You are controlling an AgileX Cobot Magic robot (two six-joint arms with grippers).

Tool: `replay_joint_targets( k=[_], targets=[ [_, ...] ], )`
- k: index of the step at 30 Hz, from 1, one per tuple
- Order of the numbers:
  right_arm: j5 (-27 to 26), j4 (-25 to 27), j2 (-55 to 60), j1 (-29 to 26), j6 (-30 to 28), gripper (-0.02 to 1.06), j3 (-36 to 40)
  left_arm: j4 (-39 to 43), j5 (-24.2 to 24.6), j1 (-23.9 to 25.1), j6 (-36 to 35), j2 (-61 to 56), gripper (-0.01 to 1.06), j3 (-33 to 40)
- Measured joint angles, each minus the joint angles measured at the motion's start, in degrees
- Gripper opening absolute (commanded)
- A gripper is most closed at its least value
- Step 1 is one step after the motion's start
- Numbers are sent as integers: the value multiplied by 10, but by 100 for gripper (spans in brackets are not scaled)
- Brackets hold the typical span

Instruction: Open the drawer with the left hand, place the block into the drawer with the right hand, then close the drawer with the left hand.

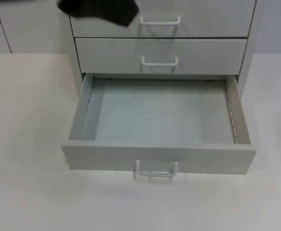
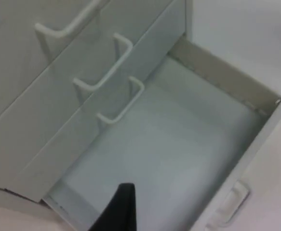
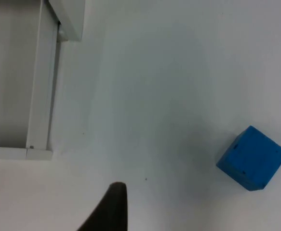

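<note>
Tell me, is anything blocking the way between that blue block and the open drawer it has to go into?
Nothing visible does. In the right wrist view the blue block sits on bare white table, apart from the drawer's side wall. The bottom drawer is pulled out, with nothing in it. The left gripper is up by the upper drawers.

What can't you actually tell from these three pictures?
- Left gripper: one dark fingertip over the open drawer in the left wrist view; open or shut is unclear.
- Right gripper: same, one fingertip at the picture's edge above the table.
- Blue block: its far faces are turned away.
</note>
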Motion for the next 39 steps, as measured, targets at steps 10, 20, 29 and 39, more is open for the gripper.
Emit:
replay_joint_targets(
  k=[10,20,29,39],
  targets=[
    [0,0,0,0,1,105,0,-53,57,108,7,-62,102,1],
    [3,0,0,0,1,105,0,-85,26,279,-11,-134,102,104],
    [3,0,0,0,1,105,0,-62,19,398,-80,-230,102,178],
    [3,0,0,0,1,105,0,-17,20,426,-141,-283,102,213]
  ],
)
